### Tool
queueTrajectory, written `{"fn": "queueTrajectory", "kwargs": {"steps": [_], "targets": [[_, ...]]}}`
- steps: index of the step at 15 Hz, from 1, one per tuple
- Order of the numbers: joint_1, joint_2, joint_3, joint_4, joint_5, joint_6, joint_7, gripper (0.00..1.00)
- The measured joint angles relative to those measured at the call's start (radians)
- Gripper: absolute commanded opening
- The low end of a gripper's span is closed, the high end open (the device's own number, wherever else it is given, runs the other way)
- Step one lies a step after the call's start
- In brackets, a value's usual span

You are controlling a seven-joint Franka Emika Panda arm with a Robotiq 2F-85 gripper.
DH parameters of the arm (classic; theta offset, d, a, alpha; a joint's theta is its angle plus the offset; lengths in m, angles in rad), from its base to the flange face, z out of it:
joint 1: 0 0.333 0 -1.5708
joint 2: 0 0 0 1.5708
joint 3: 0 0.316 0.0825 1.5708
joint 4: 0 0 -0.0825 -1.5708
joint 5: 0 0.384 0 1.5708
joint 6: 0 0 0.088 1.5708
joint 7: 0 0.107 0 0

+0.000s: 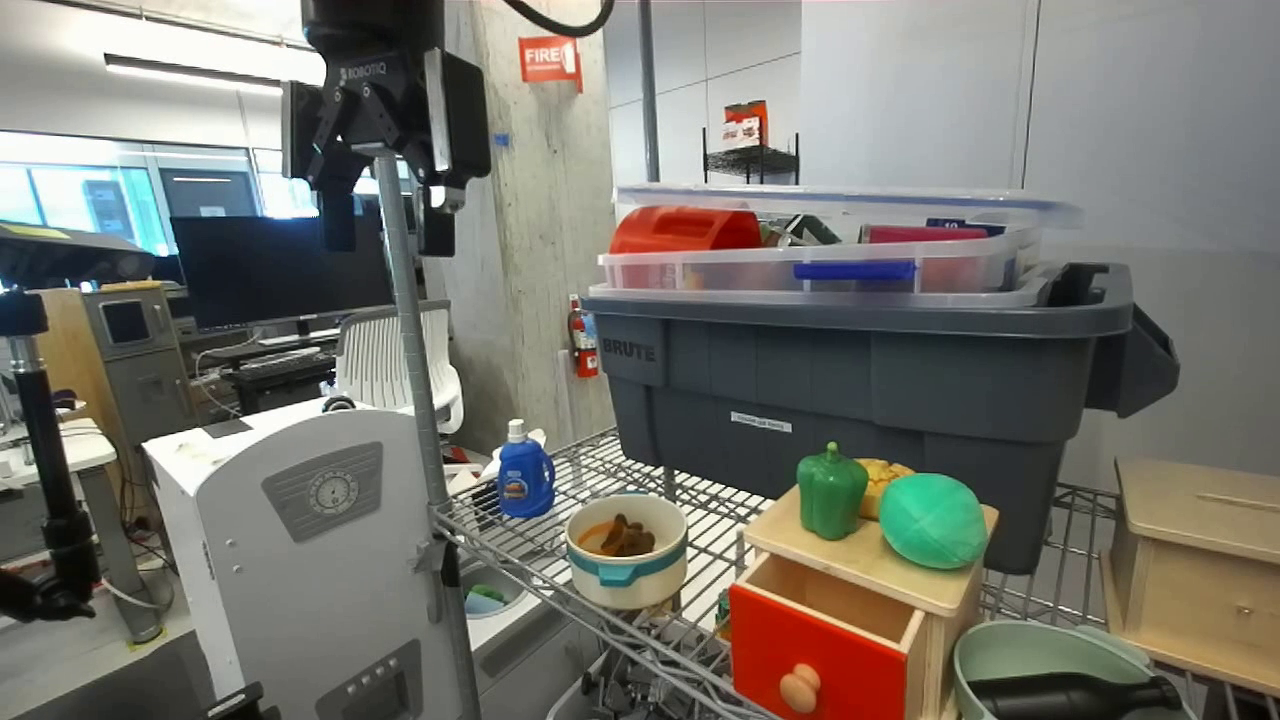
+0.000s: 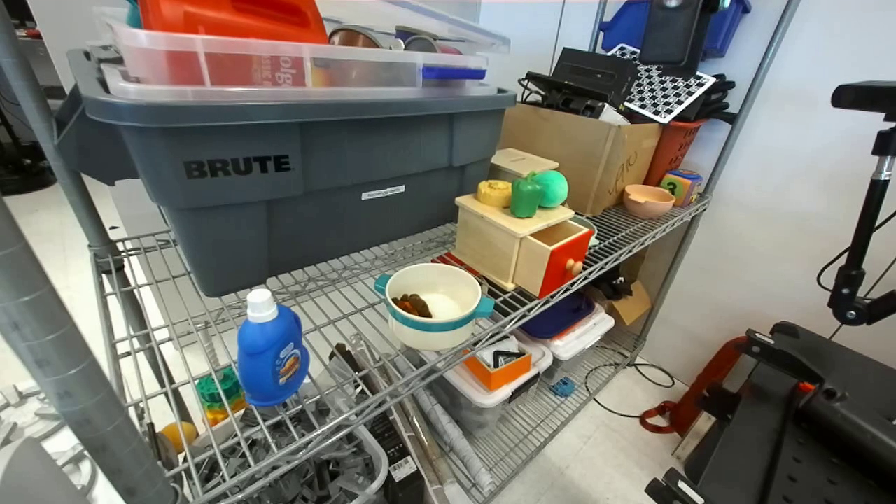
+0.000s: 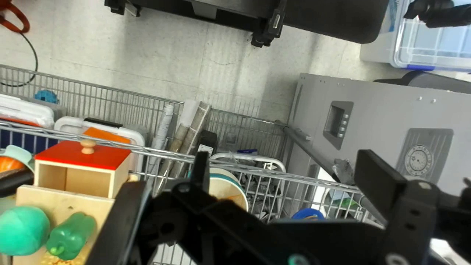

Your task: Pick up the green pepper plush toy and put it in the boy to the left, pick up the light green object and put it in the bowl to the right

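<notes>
With our gripper (image 1: 388, 228) spread and empty, we might roll the light green object (image 1: 933, 522) off its wooden box (image 1: 850, 562) while grasping the green pepper (image 1: 832, 494) beside it.

The green pepper (image 1: 832, 497) looks glossy, the drawer box (image 2: 484, 245) wooden, the shelf (image 2: 329, 280) metal, the tote (image 2: 318, 210) matt plastic.

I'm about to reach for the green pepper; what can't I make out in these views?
White bowl, wrist view: part hidden by the gripper.
Grey-green bowl, in an exterior view: lower part cut off by the bottom edge.
Orange object, wrist view: unidentifiable, cut off by the left edge.
Brown lumps, in both exterior views: too small to identify.
</notes>
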Motion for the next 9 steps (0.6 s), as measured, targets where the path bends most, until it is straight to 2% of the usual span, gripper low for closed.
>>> {"fn": "queueTrajectory", "kwargs": {"steps": [5,9], "targets": [[-0.023,-0.013,-0.003,0.001,-0.104,0.000,0.120,1.00],[-0.030,-0.012,-0.003,0.001,-0.134,0.000,0.172,1.00]]}}
